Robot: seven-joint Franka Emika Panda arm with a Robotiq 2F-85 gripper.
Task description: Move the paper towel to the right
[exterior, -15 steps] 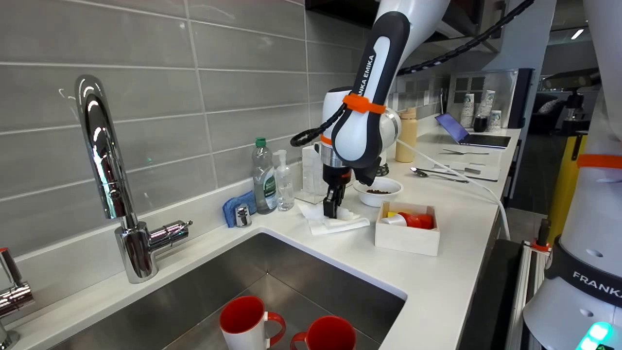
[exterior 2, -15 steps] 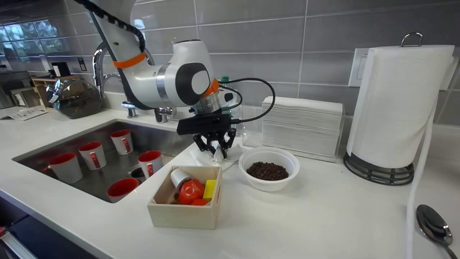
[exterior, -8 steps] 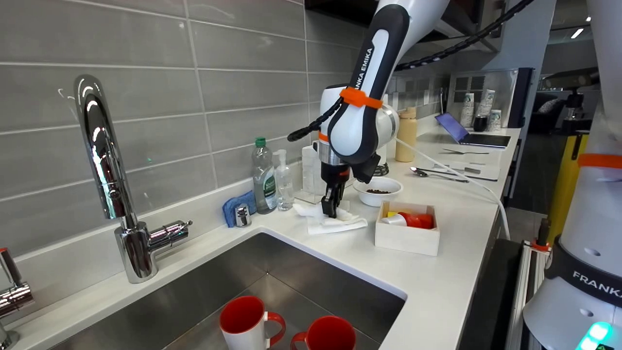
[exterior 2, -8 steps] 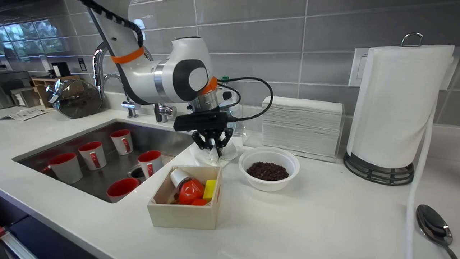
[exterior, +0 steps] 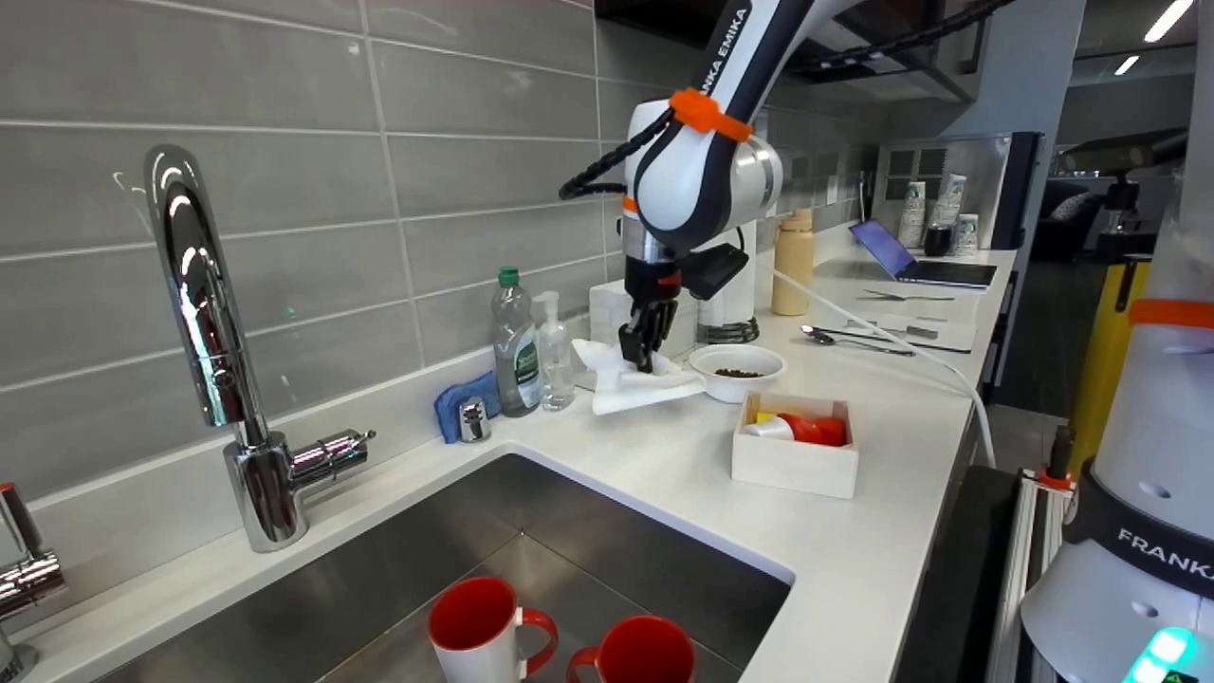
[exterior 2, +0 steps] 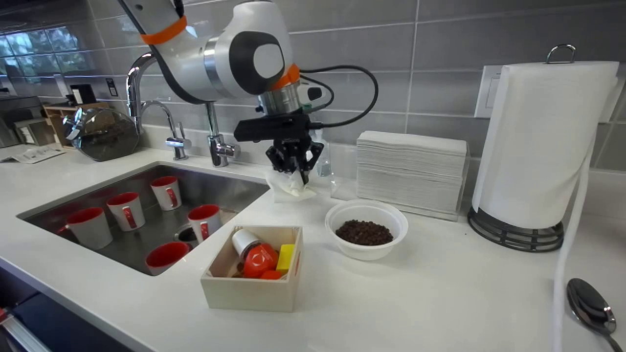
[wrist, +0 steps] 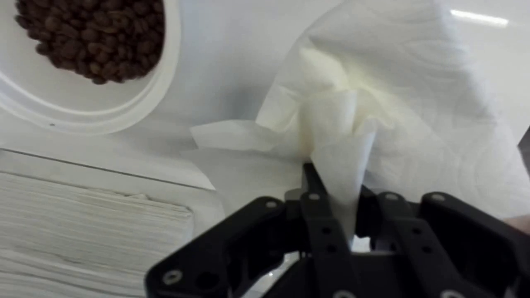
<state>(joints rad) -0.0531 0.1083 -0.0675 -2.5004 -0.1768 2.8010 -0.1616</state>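
The paper towel (exterior: pixel 645 391) is a crumpled white sheet, lifted a little above the counter beside the sink corner. It also shows in an exterior view (exterior 2: pixel 286 187), hanging below the fingers. My gripper (exterior: pixel 641 366) is shut on the paper towel and points down; it also shows in an exterior view (exterior 2: pixel 298 179). In the wrist view a fold of the paper towel (wrist: pixel 418 107) stands pinched between the black fingers of the gripper (wrist: pixel 336 178), and the rest spreads out beyond them.
A white bowl (exterior 2: pixel 337 243) of brown beans stands beside the towel. A wooden box (exterior 2: pixel 249 296) with red and yellow things is in front. Behind are a stack of folded paper (exterior 2: pixel 411 176) and a towel roll (exterior 2: pixel 543 146). Soap bottles (exterior: pixel 515 351) and the sink (exterior: pixel 588 569) with mugs are near.
The gripper lay low at the counter with the paper towel. It has now risen, and the paper towel has come up with it off the counter.
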